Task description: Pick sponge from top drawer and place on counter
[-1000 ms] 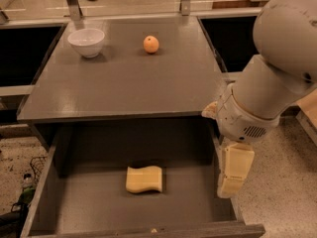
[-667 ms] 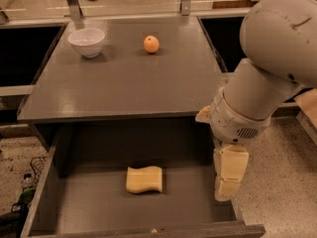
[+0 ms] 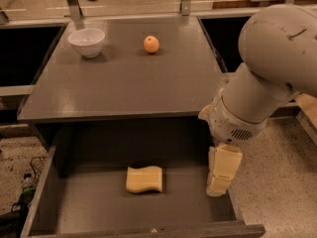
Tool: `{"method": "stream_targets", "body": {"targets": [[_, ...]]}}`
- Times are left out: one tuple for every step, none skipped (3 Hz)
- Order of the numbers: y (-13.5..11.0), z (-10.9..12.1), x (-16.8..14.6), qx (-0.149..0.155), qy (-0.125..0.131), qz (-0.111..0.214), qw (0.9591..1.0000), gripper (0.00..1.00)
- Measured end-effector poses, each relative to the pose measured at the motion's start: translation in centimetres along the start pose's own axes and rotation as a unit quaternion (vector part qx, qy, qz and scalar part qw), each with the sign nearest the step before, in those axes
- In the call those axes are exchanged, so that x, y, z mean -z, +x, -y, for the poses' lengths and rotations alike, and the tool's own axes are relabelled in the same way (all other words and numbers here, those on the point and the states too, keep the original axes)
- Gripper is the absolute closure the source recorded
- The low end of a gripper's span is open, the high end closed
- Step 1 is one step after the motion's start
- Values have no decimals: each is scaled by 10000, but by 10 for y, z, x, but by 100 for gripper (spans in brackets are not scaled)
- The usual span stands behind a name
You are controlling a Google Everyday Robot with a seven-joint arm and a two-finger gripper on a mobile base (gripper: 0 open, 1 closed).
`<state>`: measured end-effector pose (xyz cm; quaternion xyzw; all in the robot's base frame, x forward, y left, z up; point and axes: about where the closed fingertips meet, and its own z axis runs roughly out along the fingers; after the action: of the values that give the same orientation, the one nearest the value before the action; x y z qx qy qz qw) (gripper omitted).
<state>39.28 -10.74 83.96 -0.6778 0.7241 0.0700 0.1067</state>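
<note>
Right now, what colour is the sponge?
Pale yellow sponge, camera view; gripper hangs right of it, over the drawer.

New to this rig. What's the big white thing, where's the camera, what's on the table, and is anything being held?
The big white shape on the right is a robot arm, a single arm on a mobile base. Its gripper, the yellowish part at the arm's end, hangs above the open top drawer, near the right wall. There is only one camera view. It looks down on the scene from the drawer's side, and where it is mounted cannot be told. On the grey counter stand a white bowl at the back left and an orange fruit to its right. A pale yellow sponge lies flat on the drawer's bottom, left of the gripper and apart from it, so nothing is held yet.
</note>
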Motion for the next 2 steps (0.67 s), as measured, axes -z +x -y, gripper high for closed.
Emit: {"method": "stream_targets", "body": {"targets": [[1, 15, -11, -418, 286, -108, 9987, 0], [-3, 19, -22, -401, 274, -27, 9988, 0]]}}
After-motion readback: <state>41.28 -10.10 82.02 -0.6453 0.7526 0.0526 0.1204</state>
